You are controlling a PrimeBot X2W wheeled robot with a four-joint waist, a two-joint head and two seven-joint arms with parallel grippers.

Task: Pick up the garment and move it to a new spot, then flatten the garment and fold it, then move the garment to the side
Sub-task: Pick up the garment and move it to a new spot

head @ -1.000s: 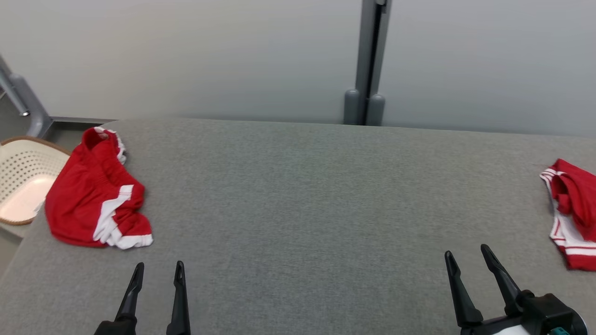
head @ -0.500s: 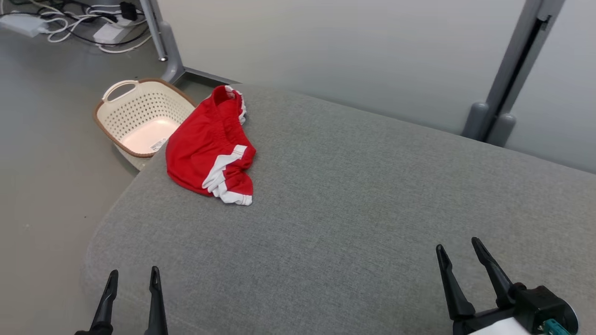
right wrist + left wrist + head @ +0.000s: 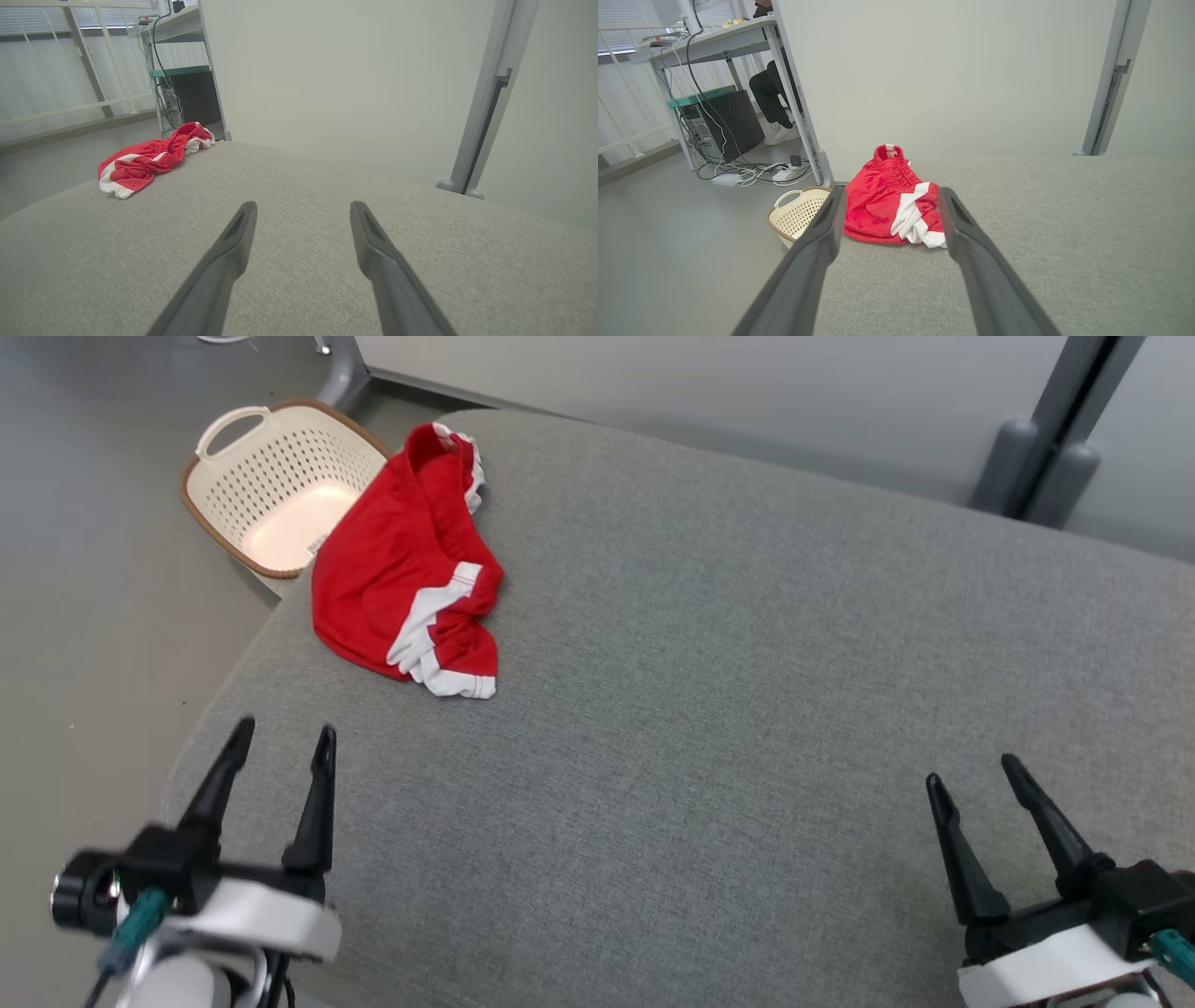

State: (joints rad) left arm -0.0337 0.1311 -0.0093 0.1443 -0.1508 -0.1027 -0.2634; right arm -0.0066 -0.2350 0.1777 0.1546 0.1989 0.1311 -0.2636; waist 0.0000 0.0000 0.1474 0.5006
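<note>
**Left gripper (image 3: 287, 728) open and empty, pointed toward the shorts**

The left gripper hangs over the near left edge of the grey padded table (image 3: 747, 663), its two dark fingers spread in a narrow V and holding nothing. Its fingers point up the table at the red shorts (image 3: 392, 560); in the left wrist view the shorts sit between the two fingertips, well ahead of them. The right gripper (image 3: 971, 768) hovers above the near right part of the table, also spread and empty, well apart from the shorts.

The shorts, red with white trim, lie crumpled at the far left corner of the table. Just beyond that corner a pale basket (image 3: 215, 439) stands on the floor.

Half a second ago only the left fingers poked in at the bottom edge of the head view; now they reach further up it, with the wrist behind them in sight. The camera itself has tipped down since then. The shorts lie in the same heap by the corner.
</note>
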